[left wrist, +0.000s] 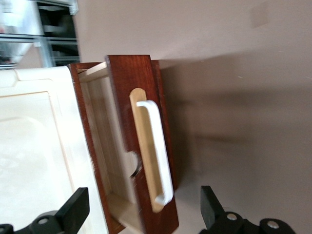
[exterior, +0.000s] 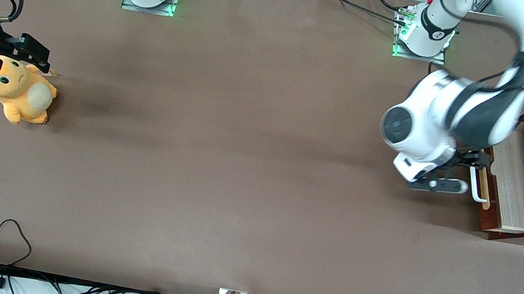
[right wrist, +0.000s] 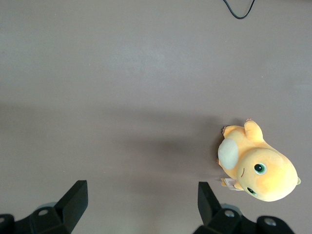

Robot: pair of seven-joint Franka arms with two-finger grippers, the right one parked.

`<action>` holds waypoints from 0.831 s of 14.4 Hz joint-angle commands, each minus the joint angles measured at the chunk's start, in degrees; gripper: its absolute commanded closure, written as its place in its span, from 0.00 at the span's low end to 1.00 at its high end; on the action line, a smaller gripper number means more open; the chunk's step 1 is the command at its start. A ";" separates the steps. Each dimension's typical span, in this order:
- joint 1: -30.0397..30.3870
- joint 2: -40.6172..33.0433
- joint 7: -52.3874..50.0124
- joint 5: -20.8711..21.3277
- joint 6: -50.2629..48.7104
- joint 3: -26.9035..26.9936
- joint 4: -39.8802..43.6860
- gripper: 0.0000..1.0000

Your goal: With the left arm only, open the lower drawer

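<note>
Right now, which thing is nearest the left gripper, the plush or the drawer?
The drawer: pulled out, its white handle just beside the open gripper; the plush lies toward the parked arm's end.

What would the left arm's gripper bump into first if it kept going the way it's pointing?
Probably the drawer's white handle: the gripper is open, fingers apart, aimed at it. How near it is, I cannot tell.

An orange plush toy [right wrist: 257, 168] with a pale belly and green eyes lies on its side on the brown desk [right wrist: 122, 87]. A loop of thin black cable [right wrist: 239, 12] rests on the desk, well apart from the toy.
</note>
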 commanded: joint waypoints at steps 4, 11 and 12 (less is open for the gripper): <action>-0.84 -12.10 18.74 -30.73 1.26 12.98 6.38 0.00; -1.37 -19.58 27.63 -41.58 1.44 19.66 4.46 0.00; -1.81 -20.02 27.71 -41.76 1.44 20.28 3.84 0.00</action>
